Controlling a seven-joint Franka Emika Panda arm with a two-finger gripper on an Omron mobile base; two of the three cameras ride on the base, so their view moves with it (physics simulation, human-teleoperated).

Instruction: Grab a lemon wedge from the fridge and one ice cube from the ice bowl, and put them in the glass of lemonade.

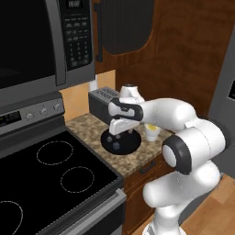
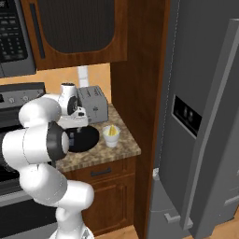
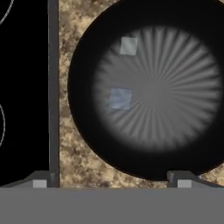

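**Inspector:** Position of the two-finger gripper (image 3: 109, 178)?

**Assessor:** Above the wide, shallow, round black ice bowl (image 3: 83, 122), which sits on the speckled brown stone counter (image 3: 76, 162) just beside the black glass cooktop (image 3: 24, 87). The jaws stand fully apart with nothing between them.

**Inspector:** Contents of the bowl?

**Assessor:** 2 small pale translucent ice cubes (image 3: 120, 98), apart from each other, both left of the bowl's centre in the hand view.

**Inspector:** Handling?

**Assessor:** In my judgement a cube is light, rigid and slippery, and it may skate across the bowl's floor if nudged. Take it across 2 opposite flat faces, jaws squared to them, closing low on the cube. The nearer cube looks the better candidate.

**Inspector:** The destination?

**Assessor:** The small tapered whitish translucent cup of pale yellow lemonade (image 2: 111, 135) stands on the same counter, just beside the bowl, on the side toward the tall grey stainless-steel fridge (image 2: 200, 116). A bright yellow piece shows at its mouth; I cannot confirm it is the lemon wedge.
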